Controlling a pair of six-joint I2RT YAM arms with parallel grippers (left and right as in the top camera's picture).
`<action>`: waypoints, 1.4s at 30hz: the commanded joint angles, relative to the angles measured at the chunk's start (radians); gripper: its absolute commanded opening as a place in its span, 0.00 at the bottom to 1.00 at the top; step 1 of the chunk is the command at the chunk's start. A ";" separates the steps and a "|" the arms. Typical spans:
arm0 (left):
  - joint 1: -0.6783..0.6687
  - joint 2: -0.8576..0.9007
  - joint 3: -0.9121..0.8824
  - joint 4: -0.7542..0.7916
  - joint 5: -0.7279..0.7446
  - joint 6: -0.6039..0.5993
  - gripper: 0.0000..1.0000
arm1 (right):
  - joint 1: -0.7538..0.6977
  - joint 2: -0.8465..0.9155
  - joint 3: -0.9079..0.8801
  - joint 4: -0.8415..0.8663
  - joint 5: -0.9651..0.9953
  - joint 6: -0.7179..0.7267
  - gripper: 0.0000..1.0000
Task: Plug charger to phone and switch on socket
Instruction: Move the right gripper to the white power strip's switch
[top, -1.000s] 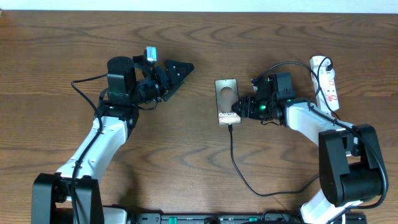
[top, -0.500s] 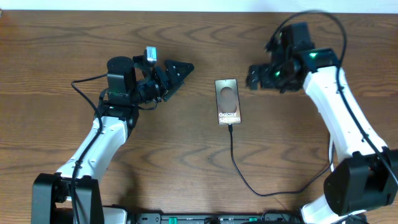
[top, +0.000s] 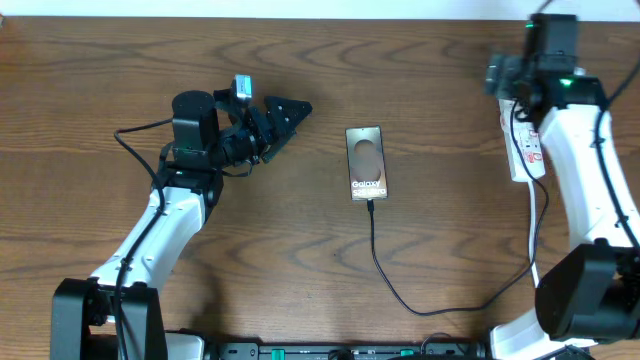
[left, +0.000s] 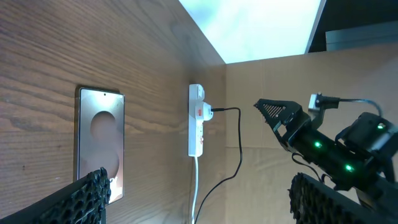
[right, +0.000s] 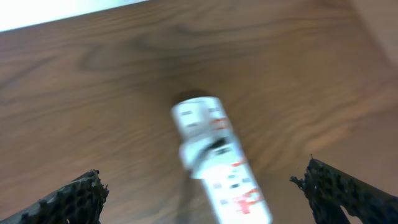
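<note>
A thin black charger (top: 373, 245) loops along the near side of the wooden table (top: 100, 60) and runs up to the near short edge of the phone (top: 366, 162). The phone lies flat, face up, at mid-table, and the connector appears seated in it. To the phone's left and well apart from it, the left claw (top: 288, 110) hangs with its fingers spread wide, holding nothing. At the far right, the right claw (top: 498, 75) hovers over the far end of the white socket (top: 527, 150), also spread wide and empty. Its wrist view is blurred, so whether a finger touches the strip cannot be told. With the cable apparently in, the switch looks like the remaining step. A red mark (left: 198, 112) shows on the strip, but the pictures do not reveal whether it is on. The strip looks light and loose, so a press landing off the switch could skid it across the wood. That would drag the cable and could work the tip out of the phone. A spread finger could also snag the cord or knock the white plug (left: 214, 111). No bins or trays are in view, and the strip alone holds anything: that one plug.
</note>
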 joint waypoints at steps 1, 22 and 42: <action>0.004 -0.017 0.013 0.000 0.005 0.014 0.93 | -0.089 0.020 -0.014 0.009 0.050 -0.008 0.99; 0.004 -0.017 0.013 0.000 0.005 0.014 0.93 | -0.409 0.230 -0.023 -0.102 -0.113 0.057 0.99; 0.004 -0.017 0.013 0.000 0.005 0.014 0.93 | -0.416 0.438 -0.013 -0.024 -0.400 0.045 0.99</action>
